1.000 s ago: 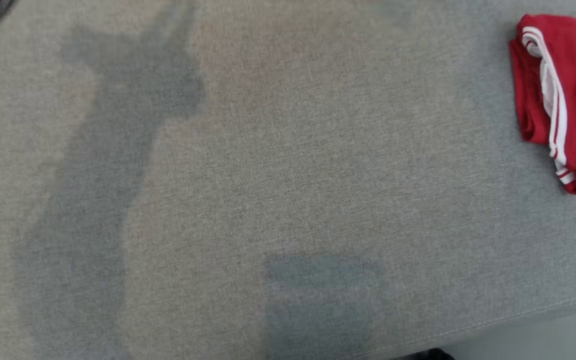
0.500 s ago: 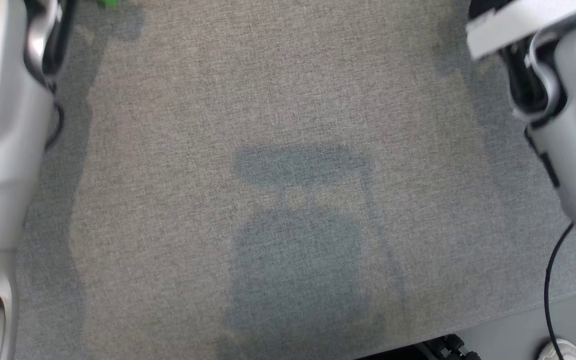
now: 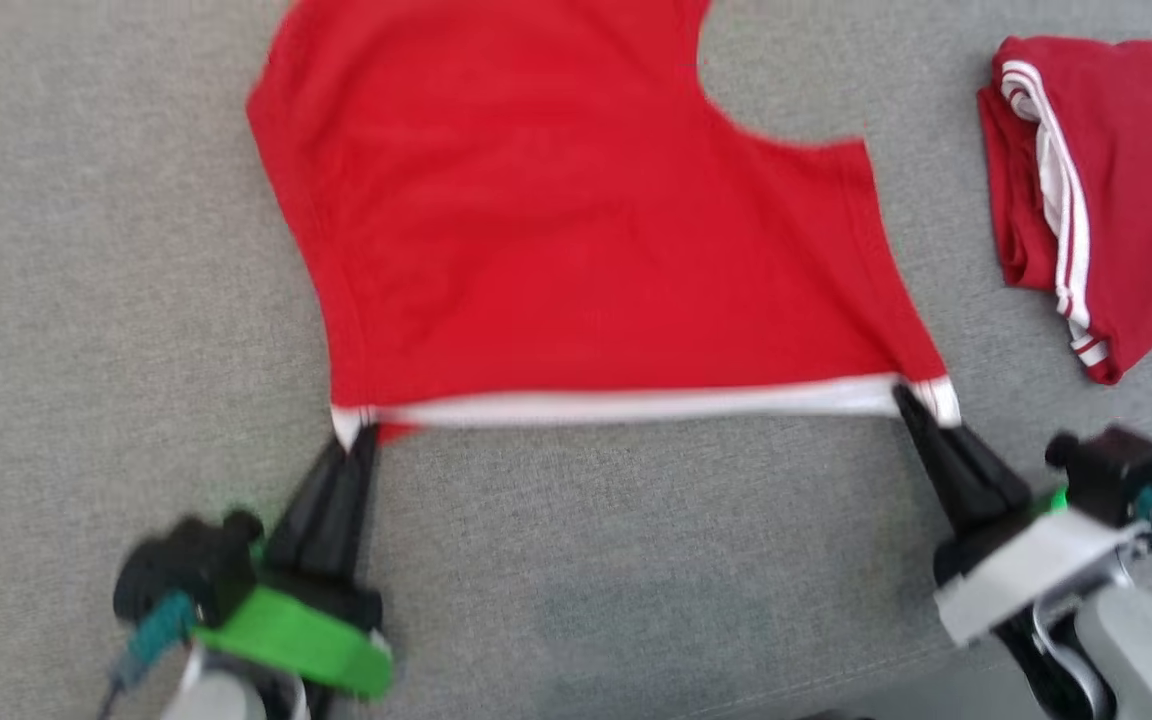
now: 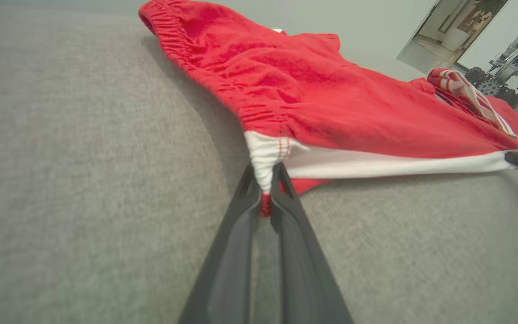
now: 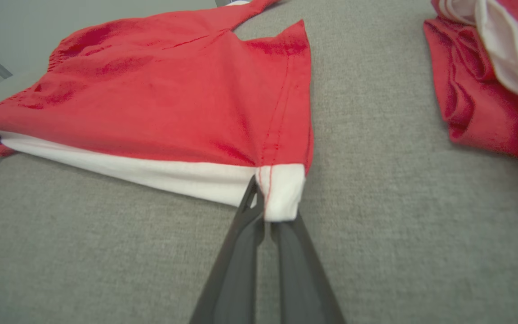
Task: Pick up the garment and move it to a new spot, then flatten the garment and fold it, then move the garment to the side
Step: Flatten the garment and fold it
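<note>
The garment [image 3: 586, 220], red w/ a white band on its near edge, lies spread in the middle of the grey surface [image 3: 636, 560]. The left gripper [image 3: 354, 432] is closed on the near-left corner of the band, and the right gripper [image 3: 911, 405] is closed on the near-right corner. The band is pulled straight btw. them.

My judgement: pick-up and the move to a new spot look done or nearly done. Flattening is in hand, as the cloth is mostly smooth but both corners are pinched. Left to do: release, fold, then move it to the side. A folded garment [image 3: 1106, 200], also red w/ white stripes, sits at the far right, apart from the first one. It is probably the side pile, but that is a guess.

Views: the head view gives most of the outline, incl. the curved notch on the far-right edge. The left wrist view shows the gathered elastic seam [image 4: 196, 67] on the left side, and the corner seems a bit raised w/ shadow below. It also shows other robots [image 4: 517, 45] in the bkgd. The right wrist view shows the red stitching [image 5: 281, 108] near the right edge.
</note>
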